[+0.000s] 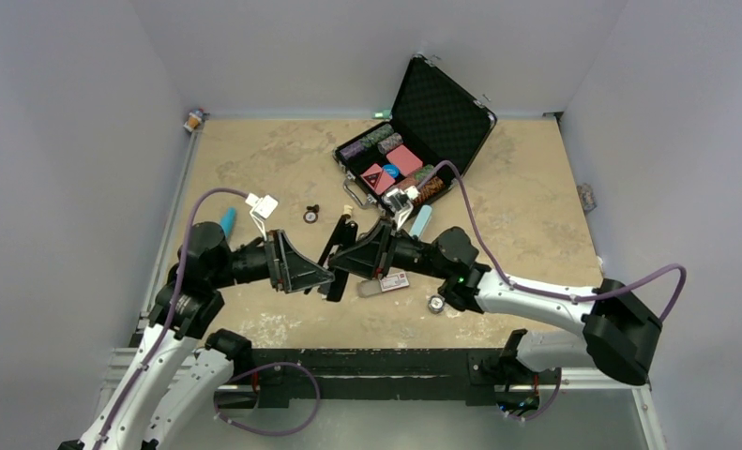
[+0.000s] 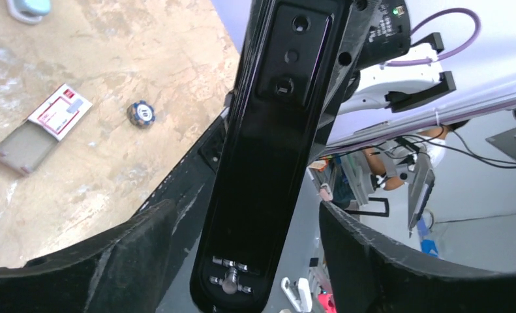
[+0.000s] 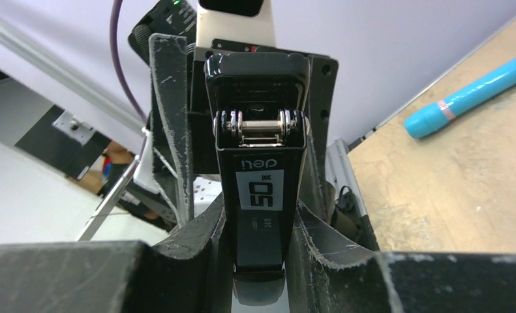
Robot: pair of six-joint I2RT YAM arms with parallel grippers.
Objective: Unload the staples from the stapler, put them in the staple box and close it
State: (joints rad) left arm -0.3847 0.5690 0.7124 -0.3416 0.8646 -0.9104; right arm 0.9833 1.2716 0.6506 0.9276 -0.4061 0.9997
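Now the right claw [image 3: 260, 235] is clenched on the stapler [image 3: 260, 192], held above the tabletop [image 1: 254, 159] just 6 o'clock of centre; the left claw [image 2: 247, 218] stands released around it.

cannot make out any tiny silvery metal staple strip. in the left wrist view, lose the upper end of the slim black stapler [image 2: 268, 163] past the top edge; in the right wrist view, its lower end between the right pincer [image 3: 258, 261] fingers.

The tan mottled table [image 1: 254, 159] carries an open black case [image 1: 442, 108], a blue pen [image 1: 227, 220], a small box [image 1: 395, 280] and a poker chip [image 1: 435, 303].
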